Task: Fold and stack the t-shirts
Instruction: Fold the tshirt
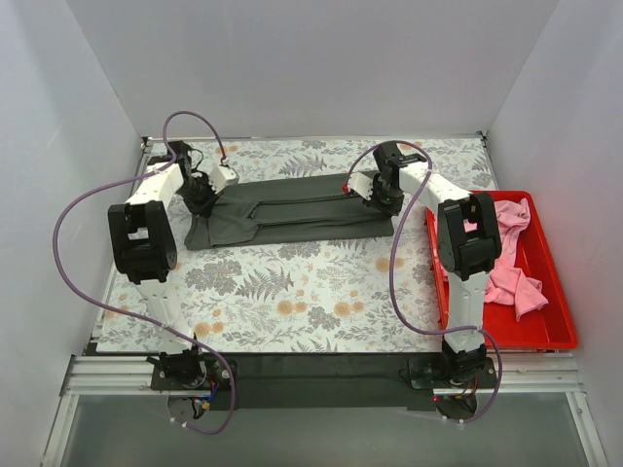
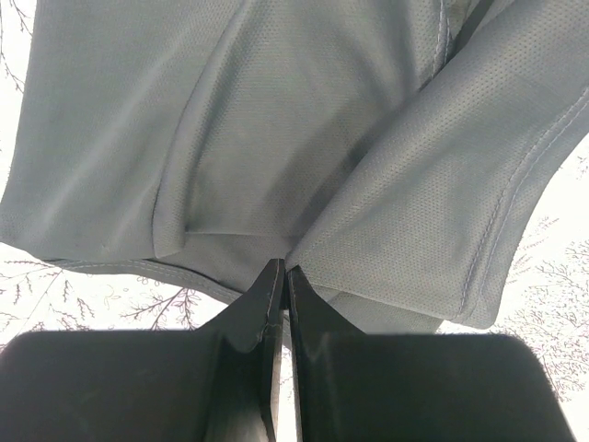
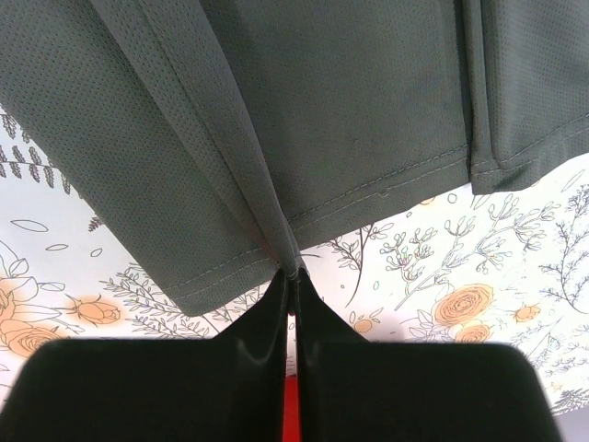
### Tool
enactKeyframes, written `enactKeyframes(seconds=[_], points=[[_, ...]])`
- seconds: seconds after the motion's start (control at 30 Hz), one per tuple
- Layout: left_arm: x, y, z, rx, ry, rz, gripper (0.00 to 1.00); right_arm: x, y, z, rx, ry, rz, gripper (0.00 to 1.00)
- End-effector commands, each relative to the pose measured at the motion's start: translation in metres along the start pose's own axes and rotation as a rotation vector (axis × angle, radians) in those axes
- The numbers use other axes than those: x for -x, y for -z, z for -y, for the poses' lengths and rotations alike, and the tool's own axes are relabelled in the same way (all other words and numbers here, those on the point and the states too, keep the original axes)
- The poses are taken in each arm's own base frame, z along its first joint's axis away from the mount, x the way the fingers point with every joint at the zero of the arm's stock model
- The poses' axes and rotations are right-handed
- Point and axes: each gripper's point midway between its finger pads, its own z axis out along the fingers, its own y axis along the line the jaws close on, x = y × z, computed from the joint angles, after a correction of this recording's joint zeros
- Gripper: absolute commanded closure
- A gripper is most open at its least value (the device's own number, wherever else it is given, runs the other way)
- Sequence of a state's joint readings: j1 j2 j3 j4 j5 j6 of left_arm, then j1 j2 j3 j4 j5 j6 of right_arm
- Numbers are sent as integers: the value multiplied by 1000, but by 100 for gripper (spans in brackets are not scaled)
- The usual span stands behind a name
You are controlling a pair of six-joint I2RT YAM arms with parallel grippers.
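Both pairs of jaws are pressed together, each nipping a thin ridge of cloth. The left gripper (image 2: pixel 281 272) holds the grey shirt (image 1: pixel 292 209) at the end furthest from the red tray (image 1: pixel 545 336), and the right gripper (image 3: pixel 293 276) holds the end nearest it. The shirt lies drawn out in a long band on the flowered table cloth (image 1: pixel 292 292), left of the tray and further back than it. The pink shirts (image 1: pixel 511 258) are heaped inside the tray.

So little cloth is caught that a pull apart, or one arm leading the other, would likely slip a corner free and skew the fold. The loose flap at the end far from the tray could drag and bunch.

The stitched hem by the right gripper runs straight. Left of the tray, nearer than the shirt, is the widest open room; behind the shirt the wall is close, and the right arm stands just beside the tray's rim
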State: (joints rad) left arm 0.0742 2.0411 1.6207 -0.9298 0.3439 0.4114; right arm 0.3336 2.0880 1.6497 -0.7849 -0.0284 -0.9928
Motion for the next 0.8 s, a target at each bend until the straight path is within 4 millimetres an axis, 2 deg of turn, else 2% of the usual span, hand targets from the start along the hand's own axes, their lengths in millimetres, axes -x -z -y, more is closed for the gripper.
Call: enactKeyframes(seconds=[0.0,0.1,0.13,0.17,0.23,0.27,0.37,0.43,0.47,0.5,0.57,0.67,0.77], points=[[11,3,-14,51,-24,17,100,0,3,8,-11,23,-7,99],[13,5,-20,76,-4,22,98,-1,3,10,-21,-1,-13,96],[17,8,-22,83,8,36,89,-1,6,11,-28,-10,-13,89],[18,12,-23,88,43,46,86,0,8,12,-31,-28,-5,80],[27,24,-29,101,86,92,77,1,14,13,-36,-59,7,72],[24,30,-24,68,146,109,74,6,23,15,-43,-77,35,61],[21,48,-21,36,270,159,66,10,40,13,-31,-168,83,51],[16,61,-16,19,337,198,65,12,52,8,-11,-247,106,49],[3,68,-13,0,395,208,62,13,54,3,14,-275,125,48],[1,72,-8,-22,428,232,58,14,56,-1,30,-305,133,47],[-21,73,7,-46,500,221,56,13,59,-9,72,-388,147,41],[-40,70,32,-105,590,228,56,12,60,-22,142,-489,162,41],[-44,69,44,-133,647,250,50,10,56,-33,204,-575,163,41]])
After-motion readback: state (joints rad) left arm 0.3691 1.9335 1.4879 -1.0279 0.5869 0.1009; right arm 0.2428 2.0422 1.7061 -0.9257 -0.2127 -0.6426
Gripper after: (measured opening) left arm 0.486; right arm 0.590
